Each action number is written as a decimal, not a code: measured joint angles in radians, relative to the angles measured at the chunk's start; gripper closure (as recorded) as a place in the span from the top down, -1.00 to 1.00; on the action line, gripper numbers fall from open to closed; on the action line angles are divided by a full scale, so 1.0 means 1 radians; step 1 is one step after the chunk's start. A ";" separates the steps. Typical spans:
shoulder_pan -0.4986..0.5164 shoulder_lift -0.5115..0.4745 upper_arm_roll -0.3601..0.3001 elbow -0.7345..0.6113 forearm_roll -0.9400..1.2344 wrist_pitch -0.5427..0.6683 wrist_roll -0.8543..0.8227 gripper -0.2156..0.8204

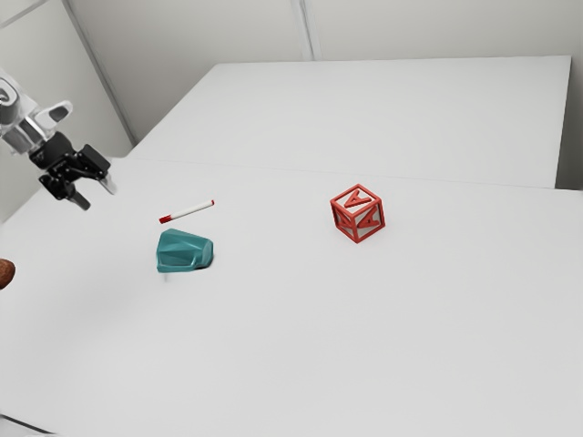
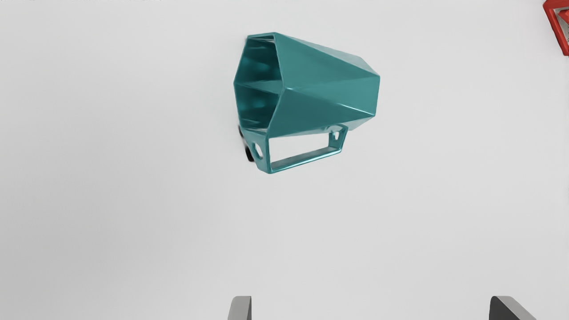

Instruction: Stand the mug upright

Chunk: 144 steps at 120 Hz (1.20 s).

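The teal faceted mug (image 1: 185, 251) lies on its side on the white table, left of the middle in the exterior view. My gripper (image 1: 97, 198) hangs above the table at the exterior view's upper left, well apart from the mug. In the wrist view the mug (image 2: 329, 89) shows its hollow mouth and a rectangular handle at its side. The gripper (image 2: 371, 306) is open there, its two fingertips wide apart with bare table between them.
A red-and-white marker (image 1: 188, 212) lies just behind the mug. A red-framed cube (image 1: 357, 214) stands farther toward the exterior view's right. Part of a brown round object (image 1: 5, 273) shows at the left edge. The white table (image 1: 364, 346) extends around them.
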 joint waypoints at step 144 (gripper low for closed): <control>0.052 0.362 -0.008 -0.056 -0.546 0.074 0.643 0.53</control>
